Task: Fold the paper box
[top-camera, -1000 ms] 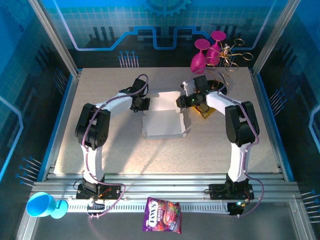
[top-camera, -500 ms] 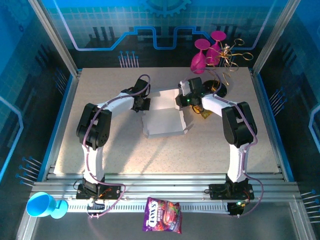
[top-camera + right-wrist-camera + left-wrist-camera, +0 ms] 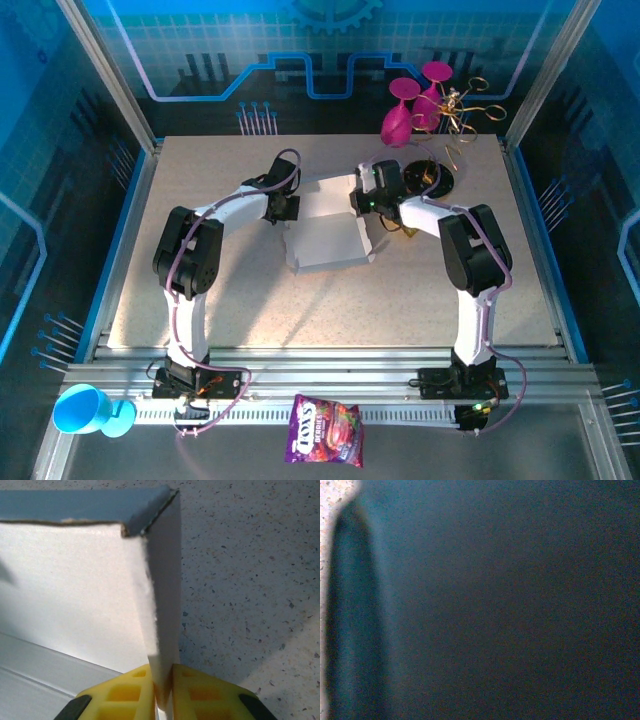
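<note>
Your speckled table (image 3: 218,305) carries the paper box (image 3: 325,245) at its middle, lying open between the two arms, with one panel reaching toward the far side. Your right gripper (image 3: 362,200) sits at the box's far right corner. From its wrist you see the yellow fingers (image 3: 127,692) pinched onto the edge of an upright cardboard wall. Your left gripper (image 3: 287,208) sits at the far left corner, jaws closed; whether cardboard lies between them you cannot tell.
</note>
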Controlling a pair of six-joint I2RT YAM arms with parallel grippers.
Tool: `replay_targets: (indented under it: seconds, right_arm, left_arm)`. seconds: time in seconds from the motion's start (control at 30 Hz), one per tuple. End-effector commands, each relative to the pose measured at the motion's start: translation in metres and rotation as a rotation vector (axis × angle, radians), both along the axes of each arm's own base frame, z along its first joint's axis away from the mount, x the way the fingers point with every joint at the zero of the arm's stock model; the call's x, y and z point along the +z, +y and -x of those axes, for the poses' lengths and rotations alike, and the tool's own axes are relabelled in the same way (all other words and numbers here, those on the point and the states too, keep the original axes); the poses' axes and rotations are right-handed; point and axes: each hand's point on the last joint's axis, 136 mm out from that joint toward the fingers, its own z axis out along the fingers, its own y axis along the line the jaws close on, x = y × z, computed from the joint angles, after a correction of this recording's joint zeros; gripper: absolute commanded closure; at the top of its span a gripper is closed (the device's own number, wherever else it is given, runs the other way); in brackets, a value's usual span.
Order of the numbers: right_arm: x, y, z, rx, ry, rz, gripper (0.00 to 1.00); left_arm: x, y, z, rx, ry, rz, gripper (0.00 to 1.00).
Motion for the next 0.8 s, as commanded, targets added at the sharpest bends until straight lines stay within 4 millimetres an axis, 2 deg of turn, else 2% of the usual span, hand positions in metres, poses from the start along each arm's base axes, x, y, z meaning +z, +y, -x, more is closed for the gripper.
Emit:
replay_targets:
  seconds: [0.0, 0.17, 0.33, 0.5, 0.63, 0.77]
  right_arm:
    - [-0.001, 0.022, 0.009, 0.037, 0.002, -0.016, 0.85]
    - [-0.006, 0.024, 0.010, 0.015, 0.015, 0.036, 0.87]
    - [-0.003, 0.026, 0.012, -0.015, -0.021, 0.069, 0.99]
    - [0.004, 0.027, 0.020, -0.049, -0.053, 0.085, 1.00]
    - [0.010, 0.027, 0.032, -0.071, -0.071, 0.090, 1.00]
    - [0.019, 0.027, 0.052, -0.102, -0.163, 0.088, 1.00]
  left_arm:
    - [-0.039, 0.003, 0.026, -0.029, 0.122, -0.049, 1.00]
    - [-0.039, 0.003, 0.027, -0.022, 0.118, -0.039, 1.00]
    - [-0.036, 0.002, 0.029, -0.014, 0.117, -0.022, 1.00]
    - [-0.032, 0.004, 0.035, 0.007, 0.122, 0.001, 1.00]
    - [-0.029, 0.006, 0.045, 0.016, 0.134, 0.015, 1.00]
    - [-0.025, 0.010, 0.056, 0.030, 0.119, 0.025, 1.00]
